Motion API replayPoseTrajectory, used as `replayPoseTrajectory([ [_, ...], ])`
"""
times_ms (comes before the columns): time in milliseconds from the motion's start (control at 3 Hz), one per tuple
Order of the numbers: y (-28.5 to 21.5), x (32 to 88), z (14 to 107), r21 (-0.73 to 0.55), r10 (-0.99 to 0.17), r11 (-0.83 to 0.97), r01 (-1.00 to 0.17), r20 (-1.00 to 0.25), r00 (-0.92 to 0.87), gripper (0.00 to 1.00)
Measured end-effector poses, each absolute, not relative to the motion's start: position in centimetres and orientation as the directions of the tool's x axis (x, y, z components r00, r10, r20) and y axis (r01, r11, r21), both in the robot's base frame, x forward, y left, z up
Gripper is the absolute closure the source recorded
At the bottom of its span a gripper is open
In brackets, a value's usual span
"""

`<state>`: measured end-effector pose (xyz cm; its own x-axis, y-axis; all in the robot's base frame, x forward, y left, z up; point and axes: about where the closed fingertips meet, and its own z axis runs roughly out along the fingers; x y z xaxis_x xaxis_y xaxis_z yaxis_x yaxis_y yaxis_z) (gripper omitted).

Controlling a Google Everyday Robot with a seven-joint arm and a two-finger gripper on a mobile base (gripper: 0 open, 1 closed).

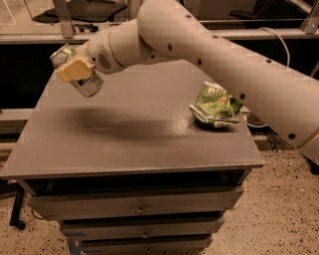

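Observation:
My gripper (75,69) hangs above the left part of the grey table top (134,134), shut on a silver can (84,82) that lies tilted between its yellowish fingers (75,68). The can is held in the air, well off the surface, and casts a dark shadow on the table below. The white arm reaches in from the upper right. A crumpled green chip bag (215,104) lies on the right side of the table, far from the gripper.
The table is a grey cabinet with several drawers (137,209) below its front edge. A rail and dark chairs (79,10) stand behind it. Speckled floor (279,209) shows at the right, and a cable (279,42) runs behind the arm.

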<state>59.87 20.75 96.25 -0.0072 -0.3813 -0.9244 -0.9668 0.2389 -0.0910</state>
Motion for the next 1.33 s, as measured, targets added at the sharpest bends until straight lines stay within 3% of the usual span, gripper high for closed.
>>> replayPoseTrajectory([
  [667,18.3,59.4,95.9,-0.078,-0.197,0.248,-0.966,-0.980,0.028,1.00],
  [1333,17.8,58.5,93.4,-0.006,-0.119,0.240,-0.971,-0.993,-0.024,1.00],
])
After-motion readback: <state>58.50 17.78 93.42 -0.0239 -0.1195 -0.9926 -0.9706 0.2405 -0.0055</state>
